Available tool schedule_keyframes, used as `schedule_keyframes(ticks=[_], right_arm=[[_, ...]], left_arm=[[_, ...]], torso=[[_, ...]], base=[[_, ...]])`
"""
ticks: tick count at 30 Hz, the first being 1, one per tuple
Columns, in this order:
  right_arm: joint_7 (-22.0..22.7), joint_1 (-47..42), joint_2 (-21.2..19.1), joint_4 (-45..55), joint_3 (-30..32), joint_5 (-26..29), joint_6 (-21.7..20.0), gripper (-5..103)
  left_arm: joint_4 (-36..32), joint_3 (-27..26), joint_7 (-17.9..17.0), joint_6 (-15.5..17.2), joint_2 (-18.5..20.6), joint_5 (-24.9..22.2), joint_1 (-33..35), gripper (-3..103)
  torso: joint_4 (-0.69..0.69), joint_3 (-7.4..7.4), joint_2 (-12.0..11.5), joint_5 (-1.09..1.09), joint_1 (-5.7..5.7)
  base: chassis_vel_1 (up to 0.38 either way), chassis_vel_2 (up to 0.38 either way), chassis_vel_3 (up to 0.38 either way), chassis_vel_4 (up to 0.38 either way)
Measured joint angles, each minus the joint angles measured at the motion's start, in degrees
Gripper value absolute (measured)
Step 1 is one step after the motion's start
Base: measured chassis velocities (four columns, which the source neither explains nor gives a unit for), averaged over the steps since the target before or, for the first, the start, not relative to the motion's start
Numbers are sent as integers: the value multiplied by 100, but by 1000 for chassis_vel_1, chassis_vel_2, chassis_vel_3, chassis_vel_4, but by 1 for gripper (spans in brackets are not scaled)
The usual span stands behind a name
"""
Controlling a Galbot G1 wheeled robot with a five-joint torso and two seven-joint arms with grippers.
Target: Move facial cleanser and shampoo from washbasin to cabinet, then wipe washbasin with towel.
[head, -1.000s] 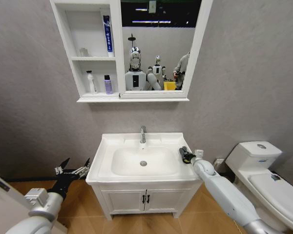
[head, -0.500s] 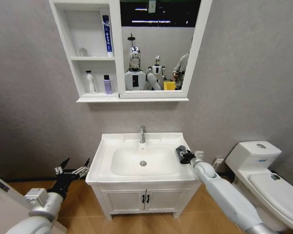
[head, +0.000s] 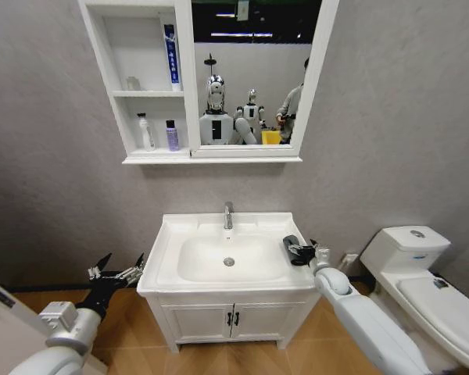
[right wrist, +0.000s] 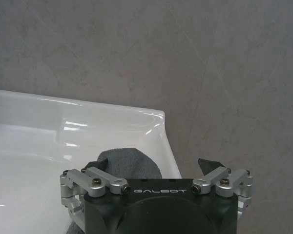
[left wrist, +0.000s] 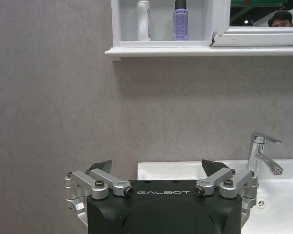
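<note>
Towel (head: 291, 246) on washbasin (head: 172, 234) rim at 3 o'clock, at right pincer (head: 302, 252), spread; left pincer (head: 117, 273) spread, well apart at 9.

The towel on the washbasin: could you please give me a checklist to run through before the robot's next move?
1. Bottles put away: white bottle and purple bottle stand on the cabinet's lower shelf: ok.
2. Towel placed on the washbasin's right rim: ok.
3. Right gripper at the towel: ok.
4. Towel clamped: jaws spread, cloth beside one of them: not ok.
5. Left gripper parked left of the washbasin, jaws open: ok.
6. Bowl wiped: cannot tell.
</note>
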Motion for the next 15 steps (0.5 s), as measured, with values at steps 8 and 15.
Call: schedule_keyframes(ticks=[8,15], right_arm=[[-125,-60,78,-303,151,-1304,461,100],[-257,18,181,-545,114,-1447,1091,100]], left_arm=[[0,0,0,0,0,0,0,100],[0,0,0,0,0,0,0,100]], torso=[[-1,0,0,0,0],[-1,0,0,-1,0]], base=[[0,0,0,0],[0,0,0,0]])
